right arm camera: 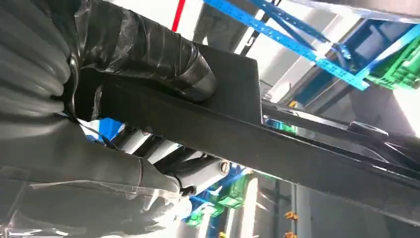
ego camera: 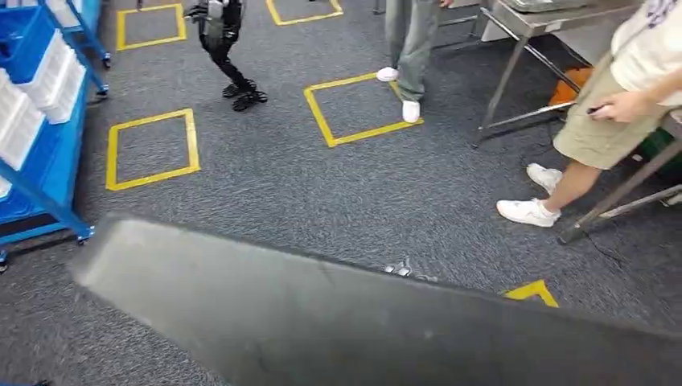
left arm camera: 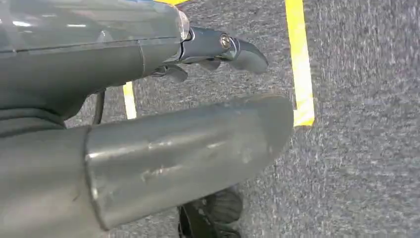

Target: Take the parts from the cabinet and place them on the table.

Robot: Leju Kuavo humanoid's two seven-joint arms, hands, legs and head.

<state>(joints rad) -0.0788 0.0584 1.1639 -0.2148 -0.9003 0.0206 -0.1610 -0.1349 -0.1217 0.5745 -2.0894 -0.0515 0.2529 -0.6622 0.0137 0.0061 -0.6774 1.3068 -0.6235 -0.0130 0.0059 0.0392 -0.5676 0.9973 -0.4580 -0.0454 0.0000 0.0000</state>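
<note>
Across the bottom of the head view lies a flat dark panel (ego camera: pixel 386 330), the part, carried over grey carpet. My right hand (right arm camera: pixel 133 124) grips its edge. My left hand (left arm camera: pixel 163 148) holds nothing, fingers apart. Placing on the table (ego camera: pixel 555 16) seems left.

A blurred dark panel (ego camera: pixel 386 330) hides the floor below, its lower part cut off

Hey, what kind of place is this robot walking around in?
Probably a robot test area in a workshop or lab: yellow taped squares mark the grey carpet, a blue rack holds white bins, and a metal workbench stands near two people.
</note>
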